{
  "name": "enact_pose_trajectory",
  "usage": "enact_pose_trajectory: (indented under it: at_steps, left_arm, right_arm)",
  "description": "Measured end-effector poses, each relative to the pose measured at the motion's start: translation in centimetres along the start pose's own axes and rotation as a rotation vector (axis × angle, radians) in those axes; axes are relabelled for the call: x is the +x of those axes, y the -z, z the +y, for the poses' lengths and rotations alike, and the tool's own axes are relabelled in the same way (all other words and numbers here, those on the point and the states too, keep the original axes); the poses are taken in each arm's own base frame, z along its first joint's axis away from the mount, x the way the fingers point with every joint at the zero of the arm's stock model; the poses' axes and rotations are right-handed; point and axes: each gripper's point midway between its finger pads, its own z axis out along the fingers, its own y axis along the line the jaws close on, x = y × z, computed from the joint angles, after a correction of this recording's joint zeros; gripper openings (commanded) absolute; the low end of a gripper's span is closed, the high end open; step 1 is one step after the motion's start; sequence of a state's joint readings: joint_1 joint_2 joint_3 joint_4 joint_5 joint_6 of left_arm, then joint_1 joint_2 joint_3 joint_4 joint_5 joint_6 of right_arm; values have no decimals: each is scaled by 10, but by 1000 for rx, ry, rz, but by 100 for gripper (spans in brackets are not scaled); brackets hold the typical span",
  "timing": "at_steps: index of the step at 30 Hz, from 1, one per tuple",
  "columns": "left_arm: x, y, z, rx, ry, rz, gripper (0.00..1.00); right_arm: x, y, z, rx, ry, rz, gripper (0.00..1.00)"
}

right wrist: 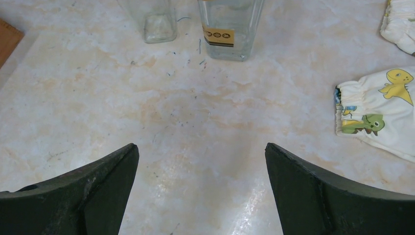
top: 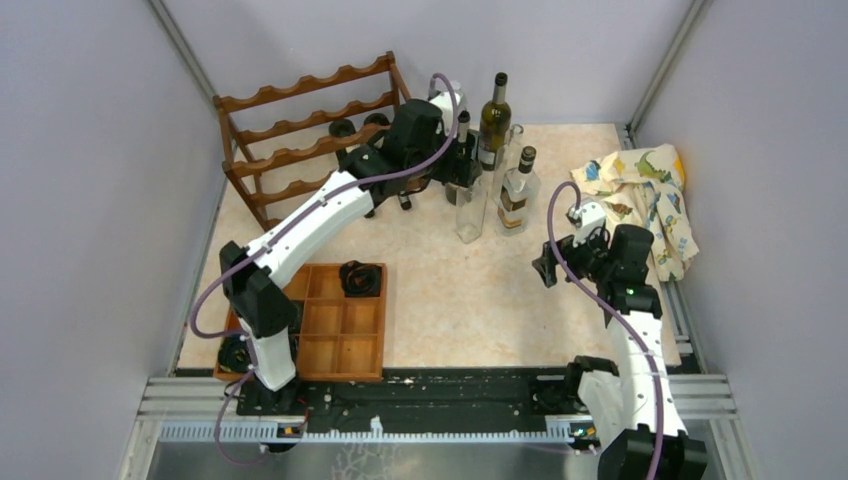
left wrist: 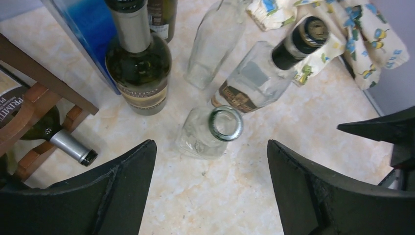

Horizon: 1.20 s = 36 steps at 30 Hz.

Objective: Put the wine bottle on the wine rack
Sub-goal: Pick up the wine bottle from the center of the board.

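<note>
I record a marbled beige tabletop carrying the wine rack far left, a wooden compartment tray near left, upright dark wine bottles and clear glass bottles far centre, and a dinosaur-print cloth right.

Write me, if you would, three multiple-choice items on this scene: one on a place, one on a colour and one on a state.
1. Where on the table does the wine rack stand?
A. far left corner
B. near right corner
C. dead centre

2. What colour is the cap of the clear labelled bottle?
A. red
B. black
C. white

3. How do the right fingers stand?
A. shut tight together
B. clamped on the clear labelled bottle
C. open, nothing between them

Answers:
1 A, as the top view shows the rack by the back and left walls.
2 B, as the left wrist view shows a black cap.
3 C, as the right wrist view shows only bare table between them.
</note>
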<state>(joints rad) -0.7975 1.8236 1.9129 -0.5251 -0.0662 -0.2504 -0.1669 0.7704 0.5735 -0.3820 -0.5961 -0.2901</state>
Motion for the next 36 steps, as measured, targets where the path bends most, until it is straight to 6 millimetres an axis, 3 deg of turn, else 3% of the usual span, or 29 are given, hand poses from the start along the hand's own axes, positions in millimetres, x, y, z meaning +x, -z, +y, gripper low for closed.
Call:
enact_pose_trajectory:
  at_steps: [3, 7, 10, 16, 21, 24, 26, 30, 36]
  left_arm:
    - [13, -18, 13, -2, 10, 43, 89]
    - [25, -30, 7, 33, 12, 75, 87]
    - [27, -37, 2, 47, 12, 73, 81]
    - [37, -58, 4, 35, -2, 93, 59]
    - [47, -70, 12, -5, -34, 116, 56]
    - [47, -71, 13, -22, -58, 113, 45]
    - [46, -70, 11, -24, -75, 109, 27]
    - [44, -71, 10, -28, -104, 103, 1]
    - [46, -67, 7, -16, -146, 117, 0]
  right_arm:
    - [1, 0, -2, 7, 5, 4, 98]
    - [0, 0, -2, 8, 13, 2, 98]
    - [0, 0, -2, 7, 15, -1, 98]
    - [0, 1, -2, 7, 16, -1, 98]
    - [0, 1, -2, 9, 17, -1, 98]
    - [0, 1, -2, 9, 17, -1, 98]
    - [0, 1, -2, 9, 17, -1, 98]
    - [0, 0, -2, 9, 17, 0, 98]
    - [0, 0, -1, 3, 17, -1, 98]
